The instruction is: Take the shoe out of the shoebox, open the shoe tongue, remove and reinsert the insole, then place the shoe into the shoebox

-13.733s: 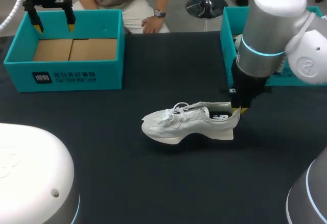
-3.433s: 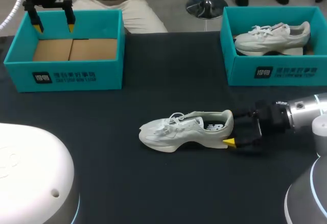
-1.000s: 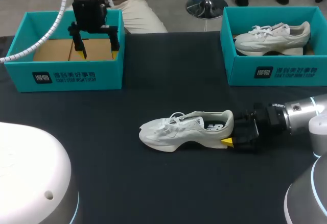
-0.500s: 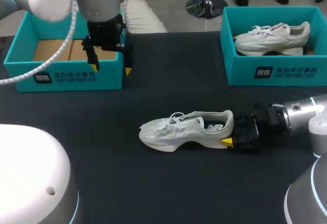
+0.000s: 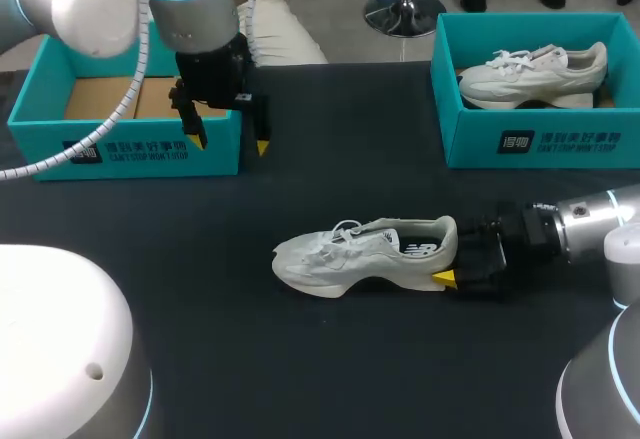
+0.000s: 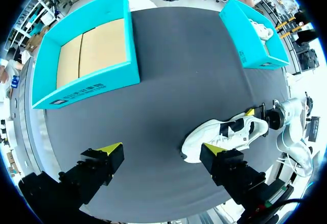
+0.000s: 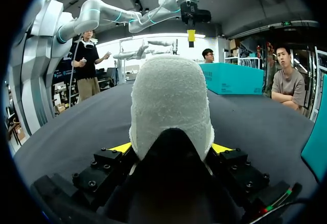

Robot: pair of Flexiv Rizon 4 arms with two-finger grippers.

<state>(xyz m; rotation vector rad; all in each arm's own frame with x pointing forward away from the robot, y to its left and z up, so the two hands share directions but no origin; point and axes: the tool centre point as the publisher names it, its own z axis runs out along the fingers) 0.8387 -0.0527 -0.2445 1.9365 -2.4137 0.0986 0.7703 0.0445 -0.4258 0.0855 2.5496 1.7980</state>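
Movement on the left: the left hand point(image 5: 230, 144), fingers spread and carrying nothing, has swung off the front of the empty teal shoebox point(image 5: 130, 149) within the last second. It now hangs just past the box's near corner, over the dark matte surface point(image 5: 330, 139). The right hand point(image 5: 455, 264) has not budged in that time and keeps the heel of the shoe point(image 5: 355, 252) pinched between its yellow-tipped fingers. The shoe stands on its sole mid-surface, well apart from the shoebox, toe toward the left arm. That reads as step one done and the tongue next (right arm as brace, left to do the prying). The shoe is off-white, with a soft knit upper, loose laces, a thick sculpted sole and a dark insole showing at the collar. Up close its heel looks nubby. The shoebox is stiff card with a plain brown floor. A second box point(image 5: 540, 144) holds the matching shoe point(image 5: 530, 69).
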